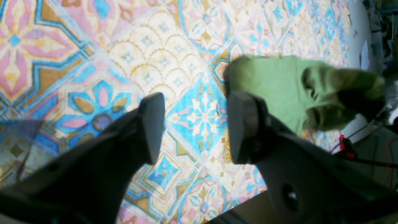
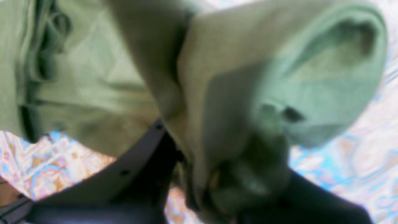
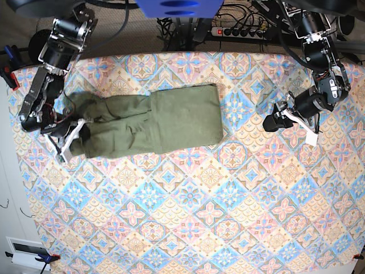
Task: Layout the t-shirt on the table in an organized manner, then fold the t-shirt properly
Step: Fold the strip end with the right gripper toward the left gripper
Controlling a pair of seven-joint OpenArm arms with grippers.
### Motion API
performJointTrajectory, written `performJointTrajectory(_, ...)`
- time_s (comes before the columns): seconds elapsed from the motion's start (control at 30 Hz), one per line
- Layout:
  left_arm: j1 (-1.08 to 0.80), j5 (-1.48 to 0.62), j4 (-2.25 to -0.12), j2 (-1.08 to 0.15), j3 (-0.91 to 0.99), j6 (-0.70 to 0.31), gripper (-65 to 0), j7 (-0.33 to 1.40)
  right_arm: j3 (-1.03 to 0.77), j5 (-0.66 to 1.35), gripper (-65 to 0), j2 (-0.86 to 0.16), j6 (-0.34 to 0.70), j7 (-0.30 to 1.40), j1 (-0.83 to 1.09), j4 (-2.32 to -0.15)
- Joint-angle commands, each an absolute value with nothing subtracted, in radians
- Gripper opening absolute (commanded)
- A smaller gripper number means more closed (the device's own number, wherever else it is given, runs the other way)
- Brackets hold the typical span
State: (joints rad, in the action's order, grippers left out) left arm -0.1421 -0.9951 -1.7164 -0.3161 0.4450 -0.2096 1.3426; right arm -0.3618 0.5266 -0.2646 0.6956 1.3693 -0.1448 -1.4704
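The t-shirt (image 3: 154, 124) lies on the tabletop (image 3: 188, 217) toward its far left part in the base view, stretched sideways, its right half flat and smooth, its left half bunched into folds. The right end effector (image 3: 73, 137) is at that bunched end, closed on a gather of the green cloth (image 2: 230, 118), which drapes over its fingers in the right wrist view. The left end effector (image 3: 278, 121) is well apart from the shirt, over bare patterned cloth, its fingers (image 1: 152, 124) partly open with nothing between them.
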Motion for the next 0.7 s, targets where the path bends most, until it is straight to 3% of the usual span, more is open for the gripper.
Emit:
performJointTrajectory(0.0,-0.131,-1.01,-1.73,-0.331,0.452,-0.213,-32.8,1.33,-0.358,0.532,-64.3,-0.283,0.698,1.368,-0.153,-1.486)
performJointTrajectory(0.27,-0.131,-1.01,-1.73,-0.329,0.449,-0.213,-32.8,1.33,-0.228,0.596,-64.3,-0.272,0.698,1.368,-0.153,-1.624)
performJointTrajectory(0.67,-0.133,-0.964,-1.73,-0.314,0.447,-0.209,-32.9,1.328,-0.005,0.596,-64.3,-0.071,0.698,1.342,-0.153,-1.733)
